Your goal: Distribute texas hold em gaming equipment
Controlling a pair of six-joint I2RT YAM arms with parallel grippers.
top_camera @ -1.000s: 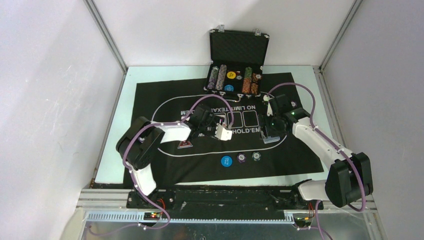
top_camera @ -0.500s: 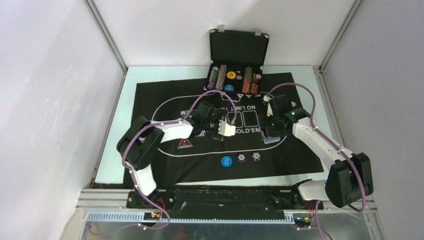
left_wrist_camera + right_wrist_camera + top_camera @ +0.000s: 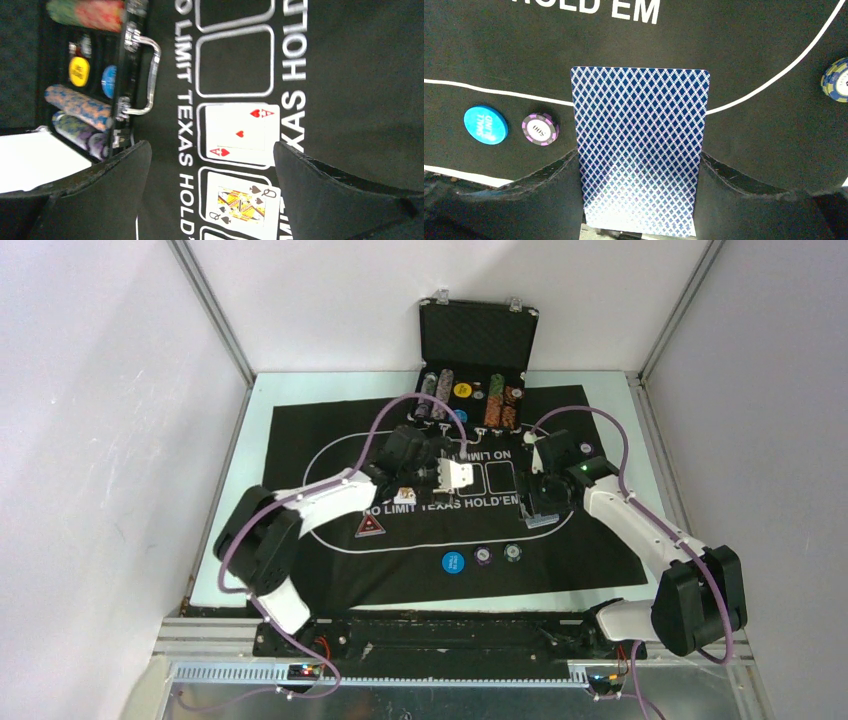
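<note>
Three cards lie face up on the black mat (image 3: 350,75), each inside a white printed box: an ace of hearts (image 3: 240,135) and, in the next box, a queen of spades (image 3: 242,202), with the third only just in view. The left fingers (image 3: 115,190) stand wide apart above them, holding nothing. The right fingers (image 3: 534,200) pinch a blue-backed card (image 3: 641,150) by its lower end, raised off the mat near the white oval line. Three chips rest on the mat's near side: a blue chip (image 3: 485,125), a purple chip (image 3: 540,129) just beside it, and a black-and-grey chip further along; a blue-and-yellow chip (image 3: 836,80) lies at the mat's right side. An open black case (image 3: 478,335) sits on the desk (image 3: 240,490) at the mat's far edge, with rows of chips (image 3: 80,107) inside.
</note>
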